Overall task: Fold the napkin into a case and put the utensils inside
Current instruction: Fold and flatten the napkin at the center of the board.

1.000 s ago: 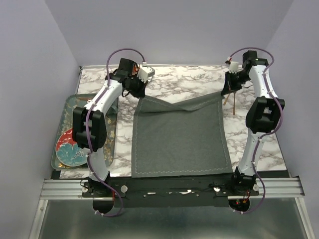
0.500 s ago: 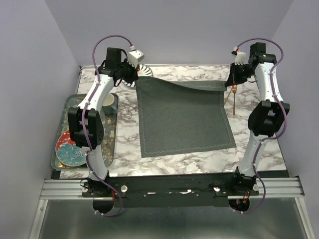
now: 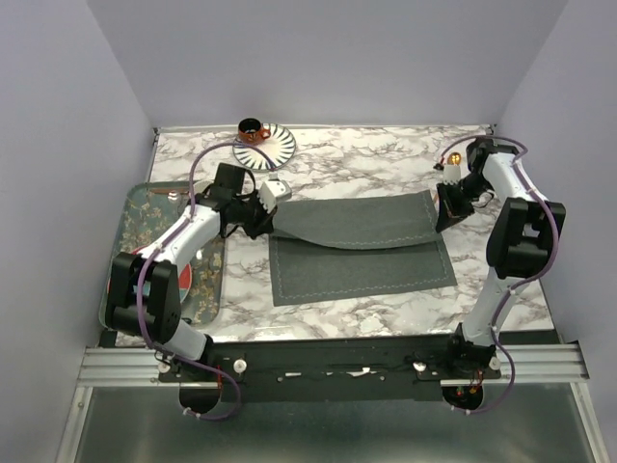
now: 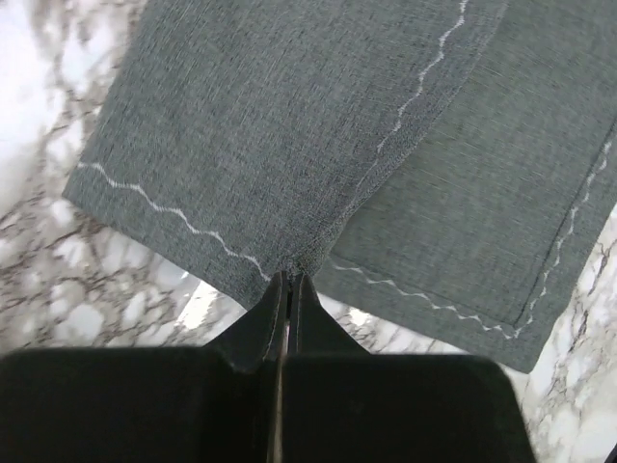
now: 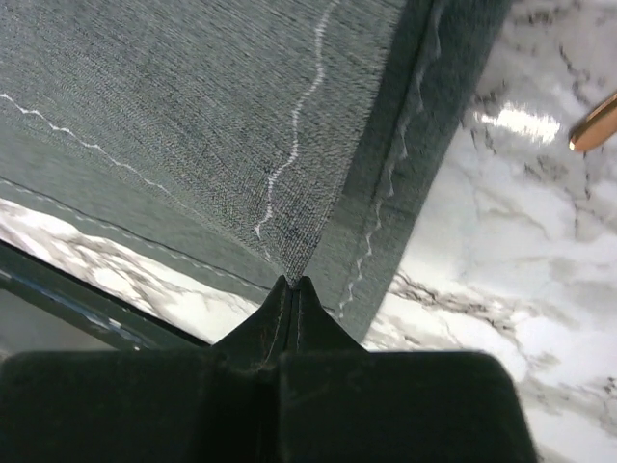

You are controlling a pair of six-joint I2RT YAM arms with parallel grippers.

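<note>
Top cam overhead frm behind, wide; wrist cams close-up, share napkin (image 3: 362, 268).

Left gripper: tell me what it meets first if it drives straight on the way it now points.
The napkin. The left gripper is shut on the corner of its folded-over layer, and that cloth stretches straight ahead. Depth is unclear, but nothing else shows in that line.

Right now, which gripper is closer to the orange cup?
Left. The left gripper pinches a napkin corner just on the near side of the cup; the right gripper holds the other corner, far off to the cup's right.
</note>
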